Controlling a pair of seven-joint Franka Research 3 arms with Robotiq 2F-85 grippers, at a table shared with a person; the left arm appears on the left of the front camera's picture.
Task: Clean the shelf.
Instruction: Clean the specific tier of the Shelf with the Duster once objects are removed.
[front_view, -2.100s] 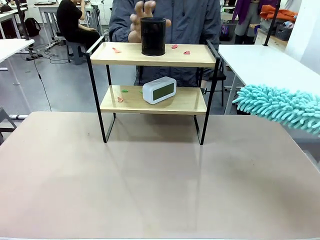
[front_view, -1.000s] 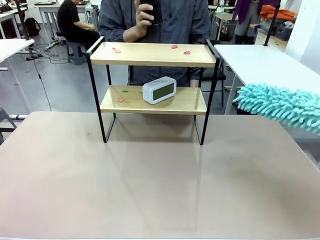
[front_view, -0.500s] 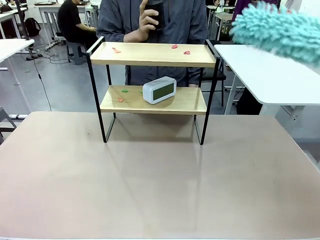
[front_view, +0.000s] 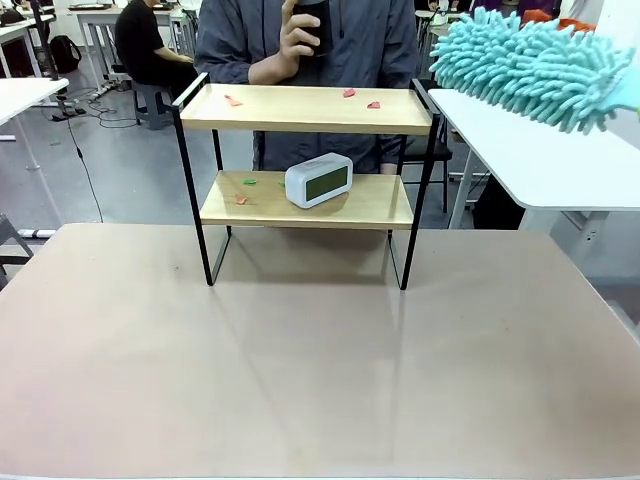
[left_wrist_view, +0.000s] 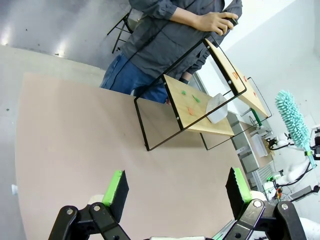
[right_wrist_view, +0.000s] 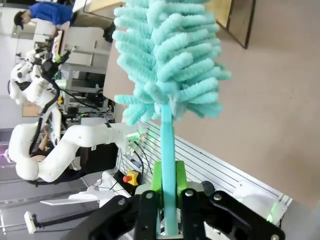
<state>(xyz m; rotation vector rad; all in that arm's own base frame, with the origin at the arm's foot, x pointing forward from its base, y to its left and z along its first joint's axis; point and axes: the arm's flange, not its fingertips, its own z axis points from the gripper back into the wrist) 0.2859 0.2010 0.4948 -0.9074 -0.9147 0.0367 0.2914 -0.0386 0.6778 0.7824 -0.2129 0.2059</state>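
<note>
1. Shelf (front_view: 300, 110) dead centre at the far side of the table (front_view: 300, 380), standing on its four slim legs, and we see the right gripper (right_wrist_view: 168, 186) clamped tight on the thin handle of a fluffy teal duster (front_view: 520, 65).
2. From the front, the duster head hangs in the air up and to the right of the shelf's top board, just off its right end and not touching it.
3. Along the right wrist, the duster points up towards a corner of the shelf (right_wrist_view: 223, 12).
4. The left gripper (left_wrist_view: 177, 187) has its green pads spread wide with nothing between them. It sits well back from the shelf (left_wrist_view: 200, 107), with bare table in between.
5. In the front view the duster's handle runs out of the right edge, so we can't follow it to the grip there.
6. A person behind the shelf lifts a dark cup (front_view: 312, 20) in one hand (front_view: 292, 38). The cup is cut by the top edge and we can't tell what is in it.
7. On the top board: three small reddish scraps, one at the left (front_view: 232, 100) and two right of the middle (front_view: 349, 93) (front_view: 373, 104). They are too small to identify.
8. On the lower board: a white clock (front_view: 319, 180) near the middle, display towards us, with a green scrap (front_view: 249, 181) and an orange one (front_view: 241, 199) to its left.
</note>
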